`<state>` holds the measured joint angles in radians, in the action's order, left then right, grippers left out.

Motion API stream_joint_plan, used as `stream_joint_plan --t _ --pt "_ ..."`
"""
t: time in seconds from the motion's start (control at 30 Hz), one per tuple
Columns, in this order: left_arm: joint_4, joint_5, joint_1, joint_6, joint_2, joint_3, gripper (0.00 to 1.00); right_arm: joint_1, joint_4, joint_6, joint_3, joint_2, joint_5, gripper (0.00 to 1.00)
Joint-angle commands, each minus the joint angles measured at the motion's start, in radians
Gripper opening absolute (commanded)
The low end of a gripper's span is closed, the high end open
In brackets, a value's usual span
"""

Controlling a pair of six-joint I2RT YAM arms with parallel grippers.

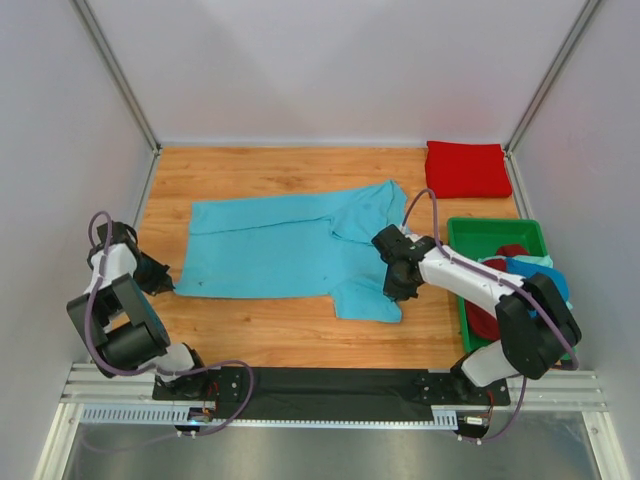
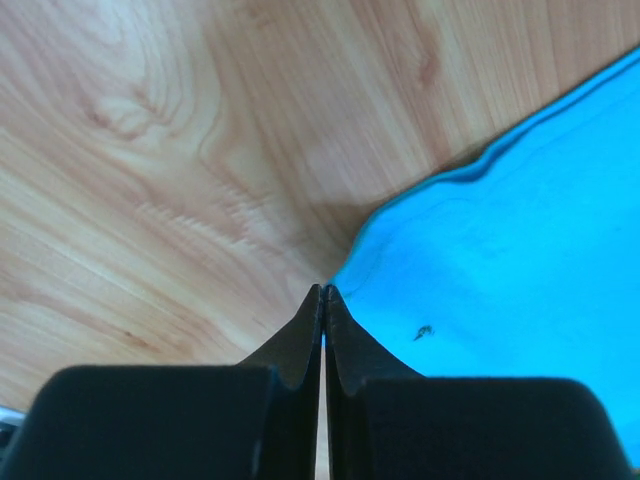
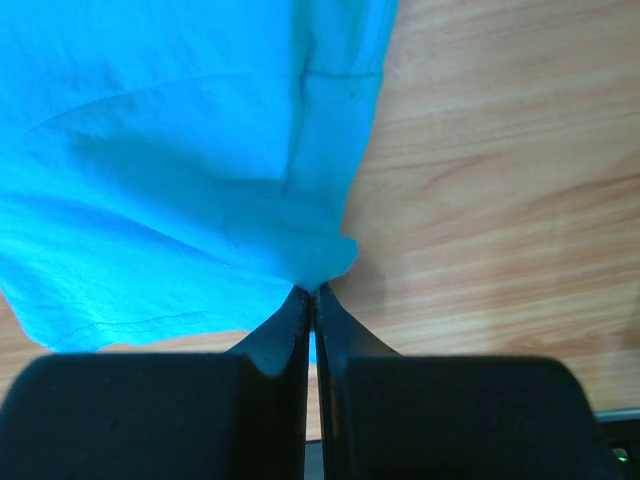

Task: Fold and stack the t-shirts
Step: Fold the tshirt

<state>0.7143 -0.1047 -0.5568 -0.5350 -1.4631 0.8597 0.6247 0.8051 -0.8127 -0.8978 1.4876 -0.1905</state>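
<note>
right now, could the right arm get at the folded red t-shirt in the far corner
Probably yes, but not freely: the right gripper is shut on the turquoise t-shirt, so it must let go first. The folded red t-shirt lies uncovered beyond it, the green tray off to the side.

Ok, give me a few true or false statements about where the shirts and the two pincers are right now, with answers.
1. The turquoise t-shirt lies spread on the table. True.
2. The folded red shirt sits inside the green tray. False: it lies on the table's far right corner, beyond the tray.
3. The left pincer is shut on the turquoise t-shirt's corner. True.
4. The right pincer hangs open above bare wood. False: it is shut on the turquoise t-shirt's edge.
</note>
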Motion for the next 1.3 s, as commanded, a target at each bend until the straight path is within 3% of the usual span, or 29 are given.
stream_joint_plan --t 0.0,0.17,0.33,0.87,1.27 --pt "0.022 0.011 -0.006 -0.028 0.089 -0.025 0.0 -0.013 0.043 0.058 0.01 -0.058 -0.044 0.01" --pt "0.034 -0.032 0.0 -0.034 0.115 -0.008 0.0 -0.045 0.078 0.131 -0.111 -0.029 -0.026 0.0" --pt "0.056 -0.024 0.076 -0.051 0.096 0.051 0.0 -0.131 0.094 0.197 -0.251 0.052 0.041 0.0" --pt "0.053 -0.033 0.113 -0.111 -0.16 0.32 0.0 -0.273 0.152 0.244 -0.642 0.332 0.154 0.0" --pt "0.033 -0.061 0.146 -0.148 -0.29 0.412 0.0 -0.327 0.213 0.237 -0.848 0.479 0.25 0.0"
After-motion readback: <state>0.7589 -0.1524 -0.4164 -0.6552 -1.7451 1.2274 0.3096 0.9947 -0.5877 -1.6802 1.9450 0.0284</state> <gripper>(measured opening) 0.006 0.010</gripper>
